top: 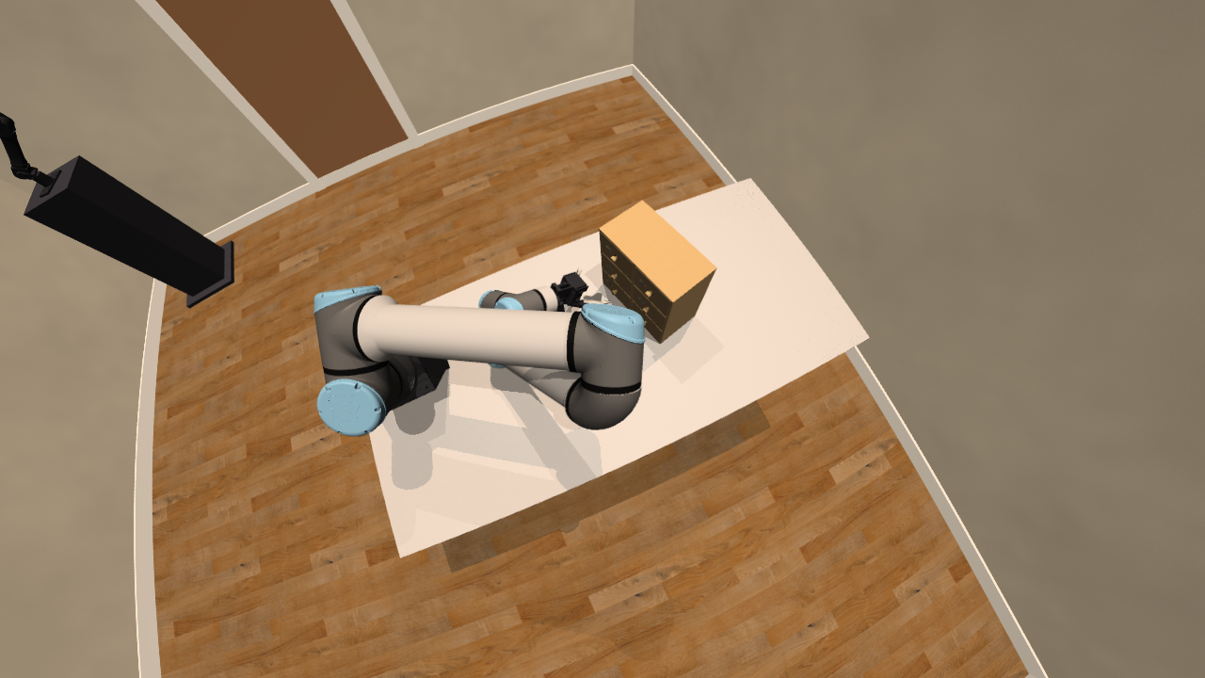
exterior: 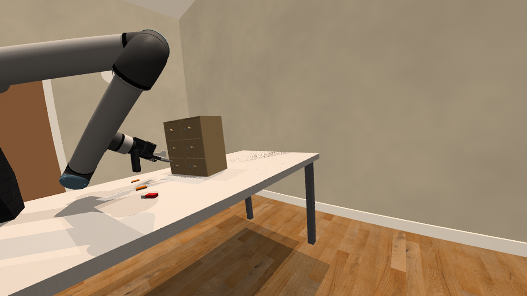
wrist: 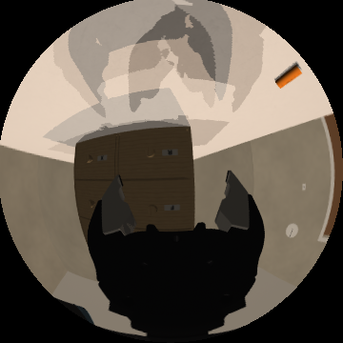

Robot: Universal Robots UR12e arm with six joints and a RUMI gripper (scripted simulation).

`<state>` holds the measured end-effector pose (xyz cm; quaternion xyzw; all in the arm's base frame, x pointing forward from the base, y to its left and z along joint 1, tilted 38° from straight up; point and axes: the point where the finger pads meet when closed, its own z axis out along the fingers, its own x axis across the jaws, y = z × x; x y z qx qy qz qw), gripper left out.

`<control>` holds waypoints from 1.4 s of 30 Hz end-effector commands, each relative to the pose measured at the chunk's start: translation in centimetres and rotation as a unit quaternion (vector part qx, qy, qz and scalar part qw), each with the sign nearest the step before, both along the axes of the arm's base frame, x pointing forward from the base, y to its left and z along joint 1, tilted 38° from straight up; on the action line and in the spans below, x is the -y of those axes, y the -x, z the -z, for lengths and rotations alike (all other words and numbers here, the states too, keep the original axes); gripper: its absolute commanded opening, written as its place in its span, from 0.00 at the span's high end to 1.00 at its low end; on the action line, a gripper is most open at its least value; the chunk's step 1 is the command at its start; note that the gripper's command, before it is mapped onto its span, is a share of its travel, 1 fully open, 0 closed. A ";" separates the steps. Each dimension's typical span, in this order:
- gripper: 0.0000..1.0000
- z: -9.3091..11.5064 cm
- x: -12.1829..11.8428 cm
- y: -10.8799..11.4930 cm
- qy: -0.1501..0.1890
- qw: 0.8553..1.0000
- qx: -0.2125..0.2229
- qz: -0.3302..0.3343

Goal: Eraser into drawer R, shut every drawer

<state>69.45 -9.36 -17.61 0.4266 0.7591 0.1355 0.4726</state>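
Observation:
The brown chest (exterior: 195,146) stands upright on the white table, with two columns of small drawers, all shut. It also shows in the top view (top: 657,269) and, upside down, in the wrist view (wrist: 135,176). The drawer labels are too small to read. My gripper (exterior: 163,159) is open and empty, close in front of the chest's drawer face, pointing at it, and is also in the top view (top: 581,290). In the wrist view the fingers frame a middle-row drawer knob. A small red block with a dark end (exterior: 149,195), apparently the eraser, lies on the table well short of the chest.
Two small orange items (exterior: 135,180) (exterior: 141,187) lie on the table between the red block and the chest; one shows in the wrist view (wrist: 289,76). My arm's elbow hangs over the table's middle. A wall runs close behind the table's far side.

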 end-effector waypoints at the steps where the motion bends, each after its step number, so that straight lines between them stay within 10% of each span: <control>1: 0.00 1.1 0.8 0.0 0.000 1.000 0.000 0.000; 42: 0.00 2.5 2.0 0.1 0.000 1.000 0.000 0.000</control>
